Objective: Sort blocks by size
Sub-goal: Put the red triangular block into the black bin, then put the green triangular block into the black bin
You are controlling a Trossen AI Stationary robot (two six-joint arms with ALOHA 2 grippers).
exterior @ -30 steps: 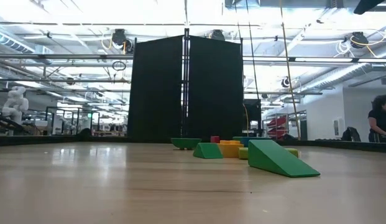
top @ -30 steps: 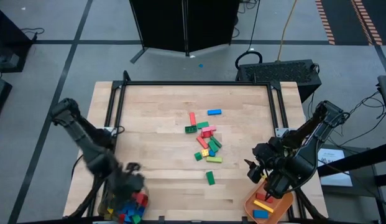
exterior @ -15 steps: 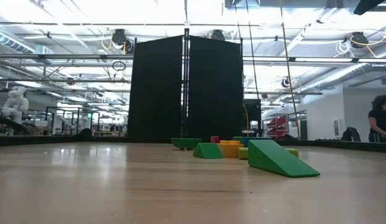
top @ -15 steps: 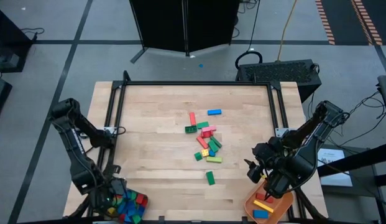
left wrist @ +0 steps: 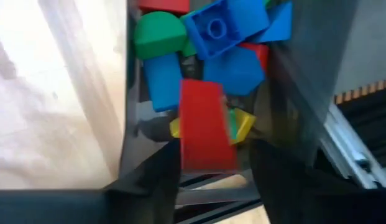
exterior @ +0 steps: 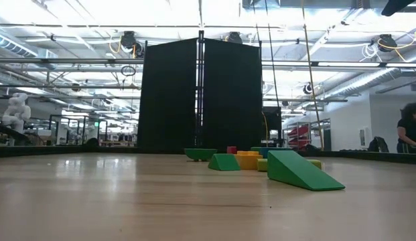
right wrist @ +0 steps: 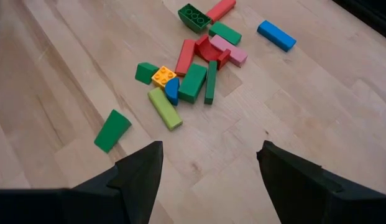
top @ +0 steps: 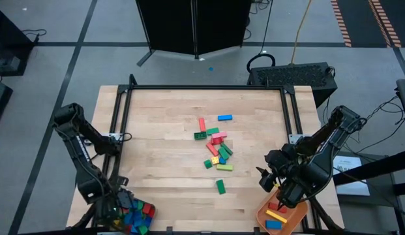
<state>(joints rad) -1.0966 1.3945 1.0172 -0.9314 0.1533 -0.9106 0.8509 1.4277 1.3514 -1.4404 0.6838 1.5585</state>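
Many loose blocks [top: 215, 147] lie in a cluster mid-table, with a green wedge [top: 220, 187] nearer the front; they also show in the right wrist view [right wrist: 193, 81]. My left gripper [top: 117, 202] is at the near left corner over the grey container [left wrist: 133, 124], which holds several blocks [top: 138, 214]. Its fingers stand apart, with a red block [left wrist: 205, 124] between them. My right gripper [top: 267, 179] is open and empty at the near right, above the table beside the orange tray [top: 262, 219]. My left gripper has the red block's long sides [left wrist: 183, 143] between its two fingers over the container. One side lies along one finger [left wrist: 158, 177], and a dark gap shows at the other finger [left wrist: 280, 168]. I cannot tell whether the gripper touches the block.
The orange tray at the near right corner holds a red, a yellow [top: 275, 214] and a blue block. A black frame rail [top: 202, 87] runs along the table's far and side edges. Bare wood lies left of the cluster. A person shows far off in the room [exterior: 410, 130].
My left gripper has gone toward the table's near left corner, from beside the container's far edge to its left side, and is now opening. The loose blocks and my right arm have stayed put.
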